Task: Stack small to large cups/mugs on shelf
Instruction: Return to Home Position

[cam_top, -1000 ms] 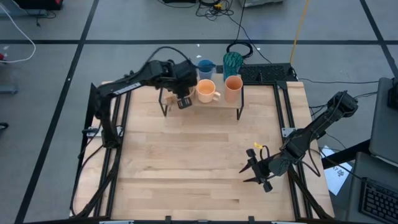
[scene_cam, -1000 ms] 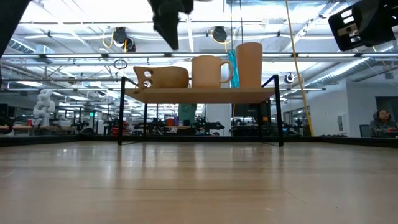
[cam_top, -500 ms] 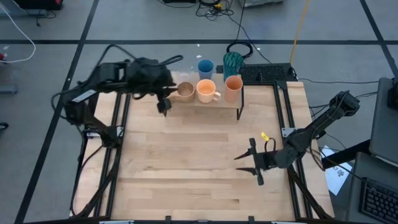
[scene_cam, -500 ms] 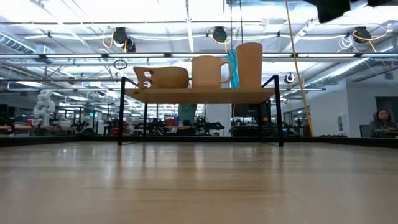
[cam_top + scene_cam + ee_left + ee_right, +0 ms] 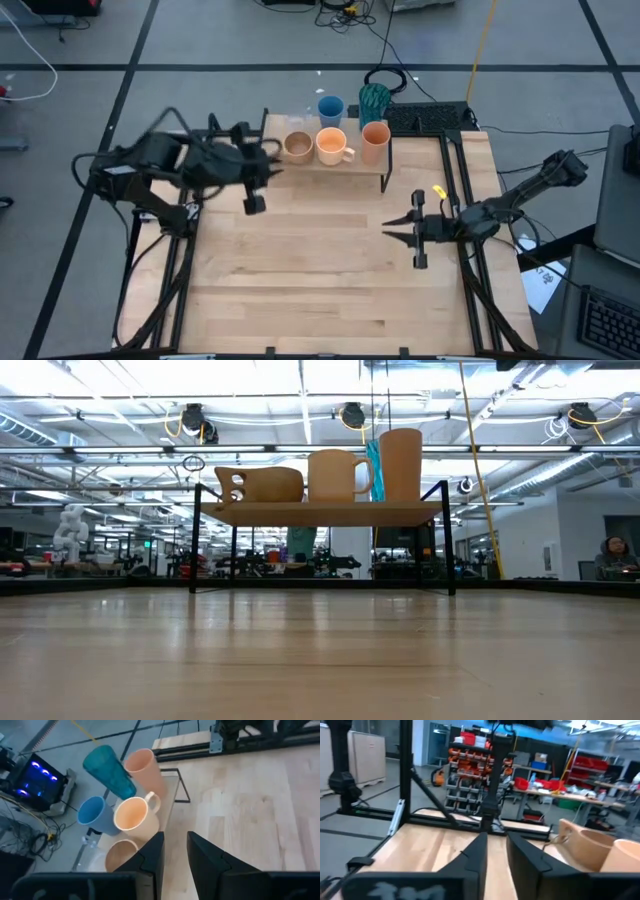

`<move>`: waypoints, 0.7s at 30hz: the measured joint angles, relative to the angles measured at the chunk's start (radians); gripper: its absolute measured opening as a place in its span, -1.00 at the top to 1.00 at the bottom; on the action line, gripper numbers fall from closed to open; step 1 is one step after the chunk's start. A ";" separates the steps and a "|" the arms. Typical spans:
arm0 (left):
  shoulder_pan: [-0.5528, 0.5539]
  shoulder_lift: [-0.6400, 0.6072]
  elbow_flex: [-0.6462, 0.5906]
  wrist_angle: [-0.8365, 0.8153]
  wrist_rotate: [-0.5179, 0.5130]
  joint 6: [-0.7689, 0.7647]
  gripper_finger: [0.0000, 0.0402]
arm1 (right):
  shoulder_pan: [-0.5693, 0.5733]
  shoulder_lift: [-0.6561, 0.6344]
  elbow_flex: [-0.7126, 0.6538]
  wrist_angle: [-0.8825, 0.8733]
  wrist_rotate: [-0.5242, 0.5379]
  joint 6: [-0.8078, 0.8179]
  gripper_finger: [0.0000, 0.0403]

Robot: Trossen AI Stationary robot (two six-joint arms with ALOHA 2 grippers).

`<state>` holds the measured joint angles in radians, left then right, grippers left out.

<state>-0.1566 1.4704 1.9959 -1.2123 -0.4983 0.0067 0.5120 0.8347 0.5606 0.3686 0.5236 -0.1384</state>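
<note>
Wooden shelf (image 5: 320, 513) at the table's 12 o'clock edge holds tan wooden cup (image 5: 297, 147), orange mug (image 5: 331, 146) and orange-brown tumbler (image 5: 375, 140). Left gripper (image 5: 175, 836) at 10 o'clock, right gripper (image 5: 496, 837) at 3 o'clock; both empty, fingers narrowly parted.

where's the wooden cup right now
In the high view the tan wooden cup stands on the shelf, at the left end of the front row of three, right beside the orange mug.
</note>
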 joint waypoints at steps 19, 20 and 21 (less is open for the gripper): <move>-0.129 -0.192 -0.664 0.652 0.058 0.055 0.94 | -0.022 -0.073 0.000 -0.070 -0.001 -0.074 1.00; -0.129 -0.208 -0.696 0.687 0.070 0.064 0.94 | -0.022 -0.079 0.000 -0.080 -0.001 -0.071 1.00; -0.129 -0.227 -0.725 0.722 0.086 0.075 0.93 | -0.022 -0.085 0.000 -0.093 -0.001 -0.068 1.00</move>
<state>-0.2859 1.2438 1.2708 -0.4901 -0.4127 0.0812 0.4896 0.7498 0.5606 0.2759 0.5228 -0.2061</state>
